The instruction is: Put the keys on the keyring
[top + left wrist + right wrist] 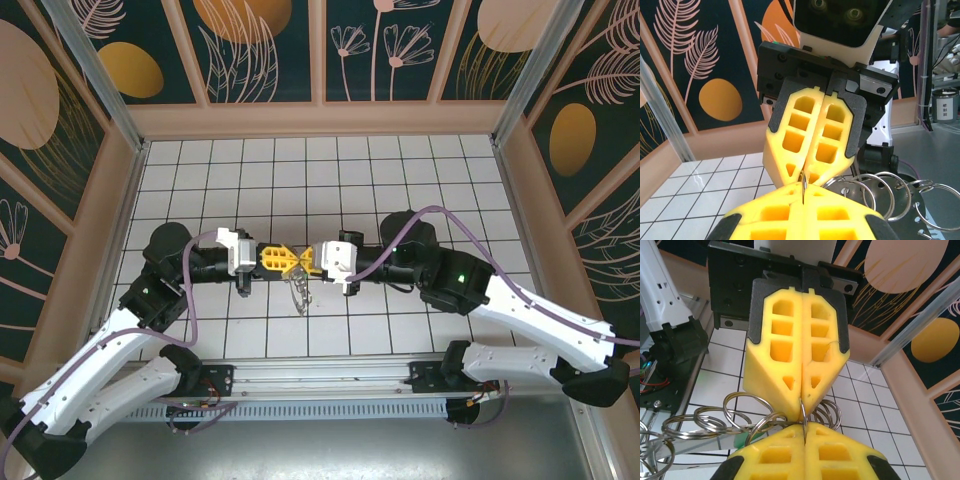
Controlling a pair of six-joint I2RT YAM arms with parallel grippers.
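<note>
White tiled counter (400, 330); left fingers (272, 258), right fingers (308, 266) meeting tip-to-tip, both pinching shut on top ring (803, 182) of keys (300, 292), bunch dangling straight below, midway between arms.

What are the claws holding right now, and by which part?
Left claw and right claw, tip to tip, both pinch the wire rim of one thin metal ring; the other linked rings hang free beside it.

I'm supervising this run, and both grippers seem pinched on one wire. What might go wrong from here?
The left gripper and right gripper, shut tip to tip, hold the ring wire only at their tips; it may slip. The loose rings dangling below might swing and snag when either arm pulls.
</note>
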